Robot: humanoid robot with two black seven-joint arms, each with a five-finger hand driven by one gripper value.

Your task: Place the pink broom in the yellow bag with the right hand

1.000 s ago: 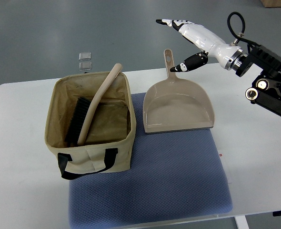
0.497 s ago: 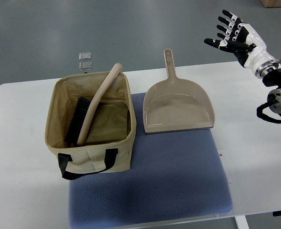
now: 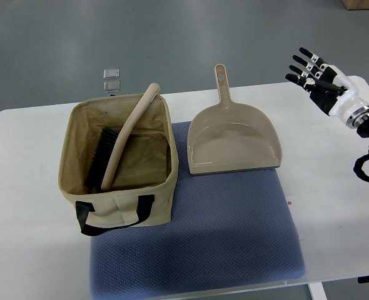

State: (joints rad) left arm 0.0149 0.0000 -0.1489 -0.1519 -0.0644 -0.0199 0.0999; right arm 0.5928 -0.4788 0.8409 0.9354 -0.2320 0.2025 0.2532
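Observation:
The pink broom (image 3: pixel 129 129) stands inside the yellow bag (image 3: pixel 118 164), its black bristles at the bottom left and its curved handle leaning out over the bag's back right corner. My right hand (image 3: pixel 313 74) is at the far right above the table's back edge, well away from the bag. Its fingers are spread and hold nothing. The left arm does not show.
A pink dustpan (image 3: pixel 233 136) lies to the right of the bag, its handle pointing away from me. Both rest partly on a blue mat (image 3: pixel 222 231) on the white table (image 3: pixel 28 250). Two small clear squares (image 3: pixel 111 80) lie on the floor beyond.
My right hand has drawn back from above the dustpan's handle to the right edge and lowered, fingers staying spread. The broom, bag and dustpan have not moved.

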